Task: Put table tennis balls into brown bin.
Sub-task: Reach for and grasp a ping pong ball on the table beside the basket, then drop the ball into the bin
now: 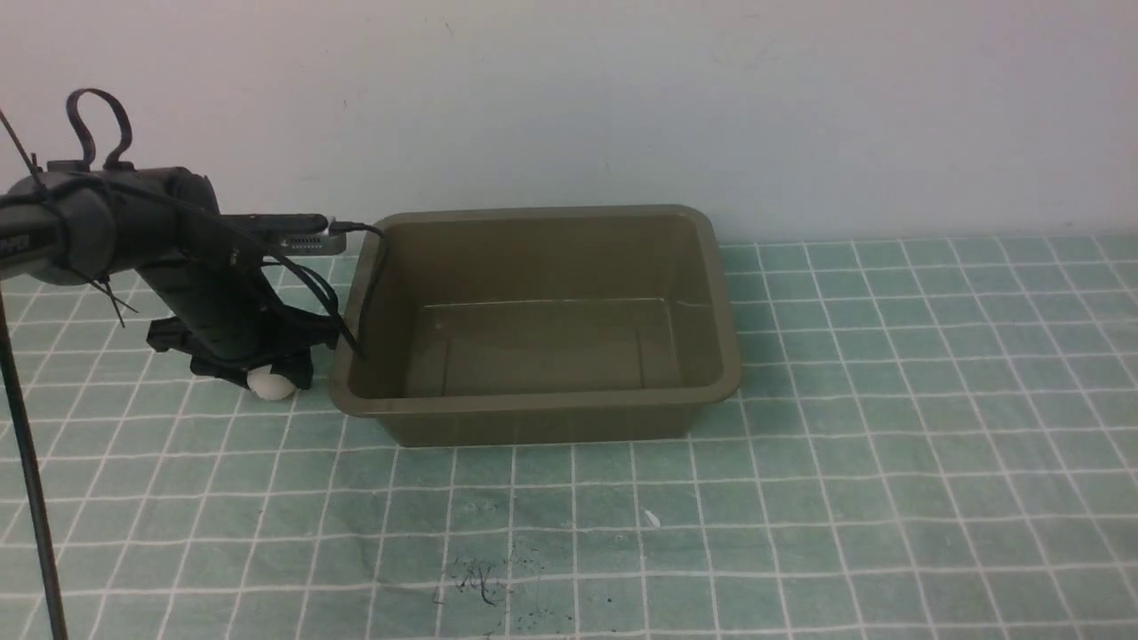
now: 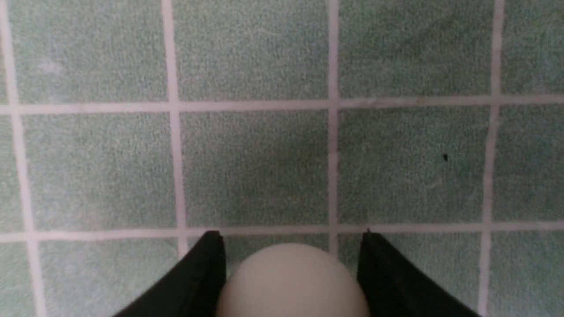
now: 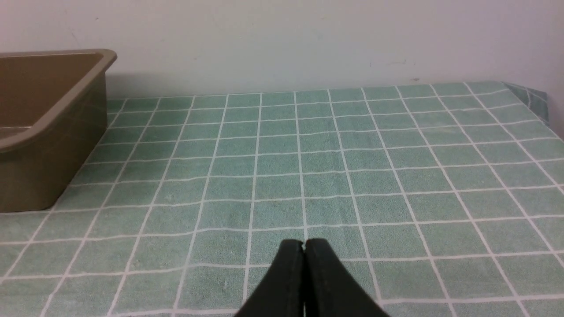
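The white table tennis ball (image 1: 269,384) is low over the green checked cloth, just left of the brown bin's (image 1: 533,407) near-left corner. My left gripper (image 1: 265,373) points down over the ball. In the left wrist view the ball (image 2: 291,281) fills the gap between the two black fingers (image 2: 198,277), which press on both its sides, so the left gripper (image 2: 291,234) is shut on it. The bin holds nothing. My right gripper (image 3: 304,243) is shut with nothing in it, well above the cloth to the right of the bin (image 3: 53,110). It is out of the front view.
A black cable (image 1: 369,267) from the left arm hangs over the bin's left rim. A thin dark cable hangs at the far left. The wall runs right behind the bin. The cloth's far right corner (image 3: 528,94) marks the table's end.
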### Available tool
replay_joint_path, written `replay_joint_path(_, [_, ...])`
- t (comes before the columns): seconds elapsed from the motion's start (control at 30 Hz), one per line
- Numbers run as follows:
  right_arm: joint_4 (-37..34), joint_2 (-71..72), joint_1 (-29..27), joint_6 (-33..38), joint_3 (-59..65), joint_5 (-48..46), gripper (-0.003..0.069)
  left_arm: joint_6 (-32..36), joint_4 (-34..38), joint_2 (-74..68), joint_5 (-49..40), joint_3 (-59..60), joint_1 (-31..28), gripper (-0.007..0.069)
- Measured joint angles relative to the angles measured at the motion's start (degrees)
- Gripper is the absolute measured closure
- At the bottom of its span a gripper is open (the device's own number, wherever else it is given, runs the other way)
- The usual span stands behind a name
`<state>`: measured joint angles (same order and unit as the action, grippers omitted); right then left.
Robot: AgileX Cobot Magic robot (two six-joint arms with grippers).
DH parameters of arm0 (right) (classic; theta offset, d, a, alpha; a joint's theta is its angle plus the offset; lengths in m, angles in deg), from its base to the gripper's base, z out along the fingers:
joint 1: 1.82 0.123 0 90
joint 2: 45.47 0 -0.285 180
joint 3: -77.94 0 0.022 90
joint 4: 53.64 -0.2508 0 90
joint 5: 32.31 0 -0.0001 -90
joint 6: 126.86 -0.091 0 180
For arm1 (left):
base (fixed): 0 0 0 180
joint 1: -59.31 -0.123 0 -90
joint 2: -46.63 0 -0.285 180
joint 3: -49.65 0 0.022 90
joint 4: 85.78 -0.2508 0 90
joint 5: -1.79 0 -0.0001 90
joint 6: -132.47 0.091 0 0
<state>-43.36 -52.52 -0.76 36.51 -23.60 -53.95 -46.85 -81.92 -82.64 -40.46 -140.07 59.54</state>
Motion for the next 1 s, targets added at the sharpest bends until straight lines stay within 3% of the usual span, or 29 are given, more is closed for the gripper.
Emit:
replay_joint_path(0.13, [0.0, 0.0, 0.0, -0.1, 0.0, 0.0, 0.0672, 0.0, -0.2, 3.0, -4.7, -3.4, 0.0, 0.028])
replay_joint_path(0.3, [0.0, 0.0, 0.0, 0.0, 0.0, 0.0, 0.0672, 7.2, 9.0, 10.5, -11.2, -9.1, 2.4, 0.028])
replay_joint_path(0.47, [0.0, 0.0, 0.0, 0.0, 0.0, 0.0, 0.0672, 13.0, 16.6, 10.4, -10.2, -9.8, 7.7, 0.0278])
replay_joint_path(0.53, [0.0, 0.0, 0.0, 0.0, 0.0, 0.0, 0.0672, 13.0, 17.1, 9.4, -9.7, -9.8, 9.1, 0.0244])
replay_joint_path(0.63, [0.0, 0.0, 0.0, 0.0, 0.0, 0.0, 0.0672, 12.3, 17.2, 8.7, -11.0, -10.7, 9.9, 0.0127])
replay_joint_path(0.73, [0.0, 0.0, 0.0, 0.0, 0.0, 0.0, 0.0672, 10.3, 17.1, 9.5, -14.3, -13.1, 10.0, 0.0104])
replay_joint_path(0.8, [0.0, 0.0, 0.0, 0.0, 0.0, 0.0, 0.0672, 9.3, 16.2, 12.0, -17.0, -14.8, 10.0, 0.0183])
replay_joint_path(0.93, [0.0, 0.0, 0.0, 0.0, 0.0, 0.0, 0.0672, 8.5, 13.7, 23.4, -19.1, -15.0, 10.0, 0.052])
replay_joint_path(1.0, [0.0, 0.0, 0.0, 0.0, 0.0, 0.0, 0.0672, 8.5, 13.5, 28.7, -19.1, -14.8, 10.3, 0.0584])
